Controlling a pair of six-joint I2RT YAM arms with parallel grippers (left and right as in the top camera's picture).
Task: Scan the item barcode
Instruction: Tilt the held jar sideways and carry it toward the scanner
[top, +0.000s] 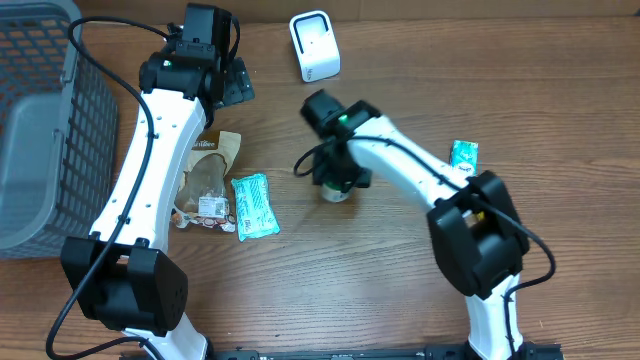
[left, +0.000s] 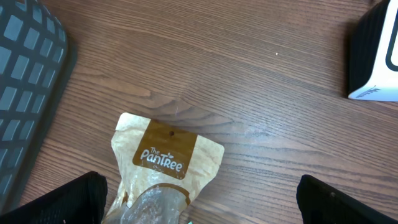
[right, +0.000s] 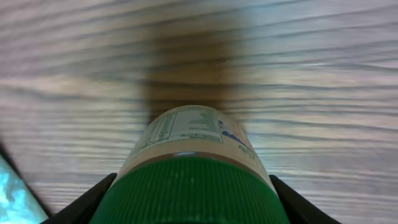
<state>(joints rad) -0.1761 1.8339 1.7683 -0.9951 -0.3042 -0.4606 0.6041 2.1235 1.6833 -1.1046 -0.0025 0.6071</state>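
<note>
A small jar (right: 186, 134) with a green ribbed lid (right: 193, 186) and a pale printed label is held just above the wooden table. My right gripper (right: 193, 202) is lifting it, one black finger pressed against each side of the lid. From overhead the jar (top: 335, 192) is mostly hidden under that gripper (top: 338, 180) at mid-table. No barcode shows on the label. The white scanner (top: 314, 45) stands at the back, also seen as the scanner (left: 376, 56) at the left wrist view's right edge. My left gripper (left: 202, 208) hangs open and empty above a brown pouch (left: 165, 162).
A grey basket (top: 35, 120) fills the left side. The brown pouch (top: 205, 175) and a teal packet (top: 253, 205) lie left of the jar. A green packet (top: 463, 155) lies to the right, beside my right arm.
</note>
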